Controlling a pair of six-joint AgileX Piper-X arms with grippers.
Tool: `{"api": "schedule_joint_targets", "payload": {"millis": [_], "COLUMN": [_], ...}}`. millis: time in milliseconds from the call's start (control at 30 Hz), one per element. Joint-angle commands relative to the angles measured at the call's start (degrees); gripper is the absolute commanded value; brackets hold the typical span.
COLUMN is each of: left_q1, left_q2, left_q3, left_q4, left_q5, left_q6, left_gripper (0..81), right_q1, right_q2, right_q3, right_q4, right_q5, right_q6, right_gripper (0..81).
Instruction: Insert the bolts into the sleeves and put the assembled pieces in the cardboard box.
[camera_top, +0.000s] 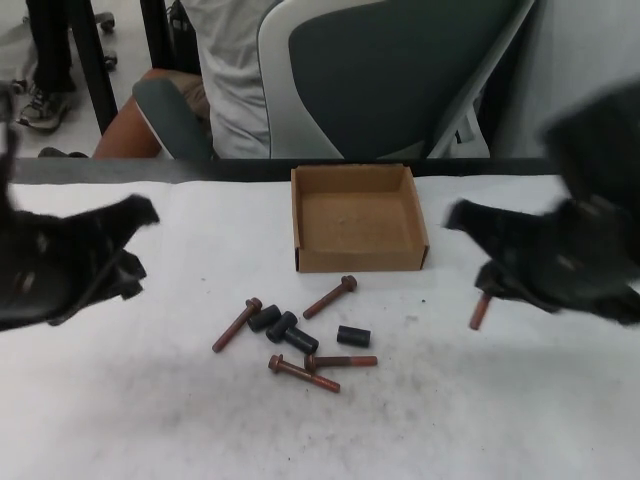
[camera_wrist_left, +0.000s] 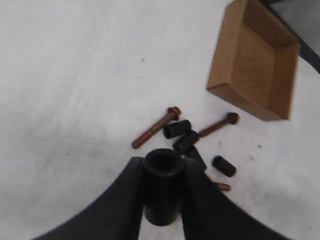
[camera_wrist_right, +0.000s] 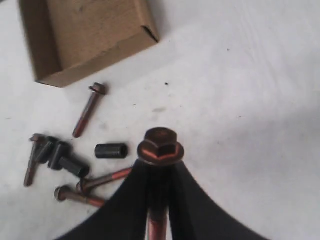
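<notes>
Left end effector: the left end effector hung above the left part of the counter, its two fingers closed on a black sleeve.
Held sleeve: it stood about upright between the fingers, and its open bore faced the wrist camera.
Loose parts: four loose bolts and four loose sleeves lay in a small cluster on the middle of the counter, some of them touching each other.
Cardboard box: the cardboard box stood just behind the cluster, open side up; I saw no assembled piece inside it.
Right end effector: the right end effector hung above the right part of the counter, well apart from the left one, and it was clamped on the shank of a bolt.
Held bolt: its hexagonal head stuck out beyond the fingertips, and the shank ran back between them.
Step in hand: probably the first assembly, with both parts lifted but not yet joined.
Next move: the two arms must come together over the middle. The free end of the shank should be lined up with the bore of the sleeve, on one axis, before pushing. A small tilt could make the bolt catch on the rim.
</notes>
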Motion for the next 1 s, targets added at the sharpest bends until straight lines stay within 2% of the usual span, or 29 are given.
{"api": "schedule_joint_targets", "payload": {"millis": [0,133,200,300,433,600,733,967], "left_q1": [-0.8,-5.6,-8.2,-13.4,-20.7,-27.7,-30.0,-30.0], "left_q2": [-2.8,-12.8,-15.5,-17.1,-15.6,-12.7,-10.9,-10.2], "left_q3": [1.3,7.5,9.2,10.4,10.9,10.9,10.9,10.9], "left_q4": [-3.9,-11.2,-11.5,-11.5,-11.0,-9.2,-9.5,-12.0], "left_q5": [1.9,4.0,5.0,8.8,13.6,8.5,1.1,0.4], "left_q6": [4.1,6.5,11.5,26.1,47.0,55.8,57.7,45.5], "left_gripper": [0.8,0.8,0.8,0.8,0.8,0.8,0.8,0.8], "right_q1": [0.5,2.2,3.5,6.4,10.9,15.9,19.3,22.3], "right_q2": [-9.7,-25.4,-30.9,-37.1,-38.7,-36.1,-31.9,-24.8], "right_q3": [8.0,18.6,21.3,22.9,23.1,22.7,21.7,17.2], "right_q4": [-8.6,-20.9,-22.3,-21.8,-21.9,-22.0,-22.0,-23.2], "right_q5": [-3.1,-7.3,-12.3,-15.1,-15.1,-15.1,-15.1,-14.0], "right_q6": [-2.1,-10.9,-15.9,-19.9,-26.3,-34.3,-39.5,-39.3], "right_gripper": [0.3,0.3,0.3,0.3,0.3,0.3,0.3,0.3]}}
